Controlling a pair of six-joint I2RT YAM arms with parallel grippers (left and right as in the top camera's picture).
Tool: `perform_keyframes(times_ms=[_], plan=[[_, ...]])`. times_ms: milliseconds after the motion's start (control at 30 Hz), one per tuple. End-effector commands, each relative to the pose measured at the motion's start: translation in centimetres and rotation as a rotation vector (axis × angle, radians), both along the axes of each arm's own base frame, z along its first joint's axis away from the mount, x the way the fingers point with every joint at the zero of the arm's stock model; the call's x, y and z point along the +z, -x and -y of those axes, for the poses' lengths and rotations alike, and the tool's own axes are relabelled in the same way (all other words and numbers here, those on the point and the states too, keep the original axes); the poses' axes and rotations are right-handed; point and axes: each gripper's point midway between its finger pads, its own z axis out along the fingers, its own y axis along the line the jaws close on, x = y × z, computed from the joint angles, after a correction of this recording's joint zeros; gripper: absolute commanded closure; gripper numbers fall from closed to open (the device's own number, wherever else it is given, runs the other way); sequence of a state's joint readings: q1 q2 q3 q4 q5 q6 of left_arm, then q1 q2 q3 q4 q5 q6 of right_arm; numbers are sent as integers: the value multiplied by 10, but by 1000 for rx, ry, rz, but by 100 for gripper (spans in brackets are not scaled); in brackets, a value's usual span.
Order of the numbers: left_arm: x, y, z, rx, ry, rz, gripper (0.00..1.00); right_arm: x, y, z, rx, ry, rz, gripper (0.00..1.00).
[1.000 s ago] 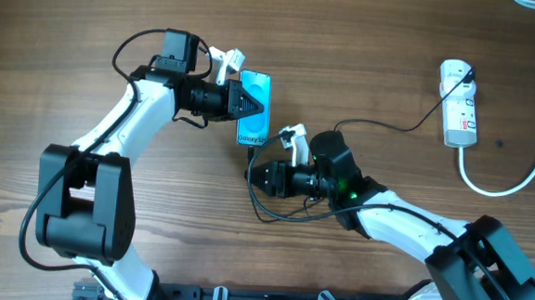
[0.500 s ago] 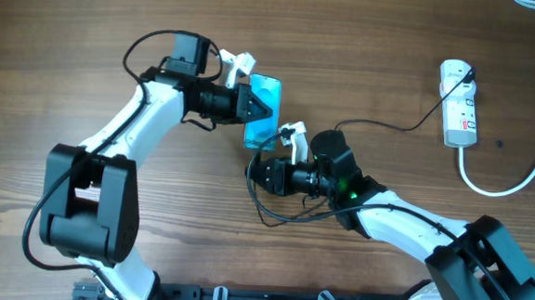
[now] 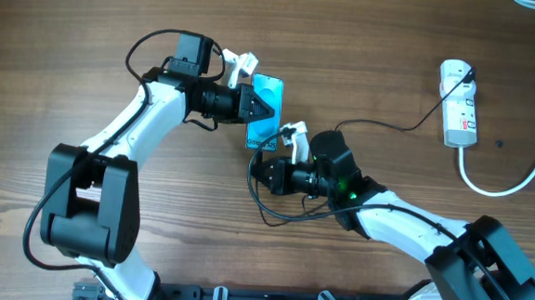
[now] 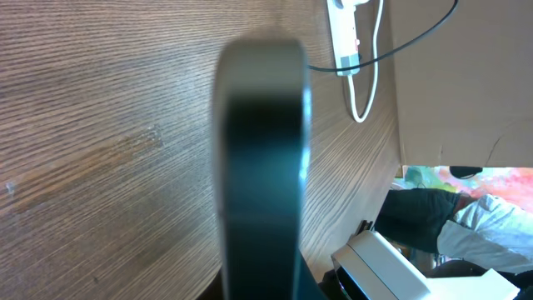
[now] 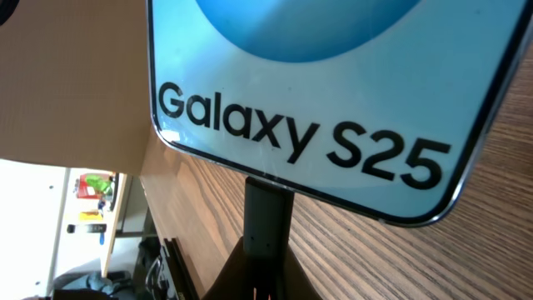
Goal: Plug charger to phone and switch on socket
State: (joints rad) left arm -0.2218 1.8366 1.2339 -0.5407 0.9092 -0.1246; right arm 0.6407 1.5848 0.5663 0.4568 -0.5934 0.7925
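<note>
My left gripper (image 3: pixel 257 107) is shut on the phone (image 3: pixel 266 115), which has a teal screen and is held tilted. In the left wrist view the phone (image 4: pixel 262 158) shows edge-on, filling the space between the jaws (image 4: pixel 262 287). My right gripper (image 3: pixel 258 173), just below the phone, is shut on the charger's black plug (image 5: pixel 268 218). In the right wrist view the plug tip reaches the phone's bottom edge below the text "Galaxy S25" (image 5: pixel 333 92); whether it is seated is hidden. The thin black cable (image 3: pixel 408 128) runs to the white socket (image 3: pixel 459 104) at the far right.
A thicker white cord (image 3: pixel 517 184) loops from the socket toward the right edge. The black cable makes a loose loop (image 3: pixel 273 215) under my right wrist. The socket also shows at the top of the left wrist view (image 4: pixel 342 37). The table is wood-grain.
My left gripper has carried the phone a little right and turned it more on edge. The right gripper with the plug has barely moved.
</note>
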Motion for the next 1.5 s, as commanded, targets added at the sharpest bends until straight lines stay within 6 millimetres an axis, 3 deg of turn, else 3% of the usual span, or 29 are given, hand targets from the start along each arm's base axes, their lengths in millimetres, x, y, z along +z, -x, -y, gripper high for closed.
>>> perform_keyframes(times_ms=[0, 400, 833, 1467], plan=[[4, 5, 3, -22, 32, -4, 96, 8, -20, 3, -87, 0, 19, 96], [4, 5, 3, -22, 32, -4, 96, 33, -45, -2, -160, -42, 56, 96], [4, 5, 3, -22, 33, -4, 96, 34, -57, 4, -226, -17, 97, 96], [4, 5, 3, -22, 32, -4, 96, 54, -72, 7, -265, -90, 133, 96]])
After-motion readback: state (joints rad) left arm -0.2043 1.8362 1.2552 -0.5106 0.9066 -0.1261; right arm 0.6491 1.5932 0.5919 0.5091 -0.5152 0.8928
